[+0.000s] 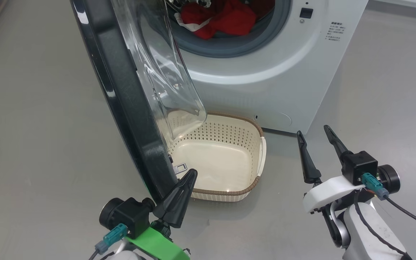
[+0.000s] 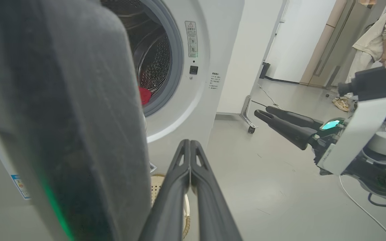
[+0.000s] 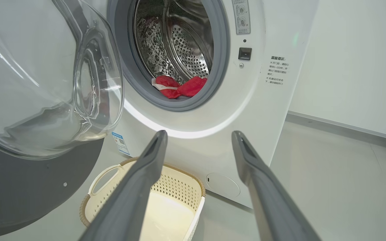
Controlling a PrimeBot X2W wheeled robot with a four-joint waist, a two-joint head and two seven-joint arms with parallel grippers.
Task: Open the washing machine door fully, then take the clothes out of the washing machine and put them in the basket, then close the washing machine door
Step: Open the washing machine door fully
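Half open is how I'd judge the washing machine door (image 1: 121, 90), so the first step looks unfinished. The left gripper (image 1: 190, 178), pinched shut on nothing, sits just beside the door's lower inner edge; an outward push seems next. The right gripper (image 1: 312, 130) hovers spread wide, empty. Red clothes (image 1: 229, 18) lie in the washing machine (image 1: 265, 83). The empty basket (image 1: 226, 131) stands under the overhanging door glass. A person (image 2: 374, 43) is well behind.

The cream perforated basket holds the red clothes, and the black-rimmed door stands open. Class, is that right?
No: the head view shows the cream perforated basket empty and the red clothes inside the white washing machine. The black-rimmed door is open.
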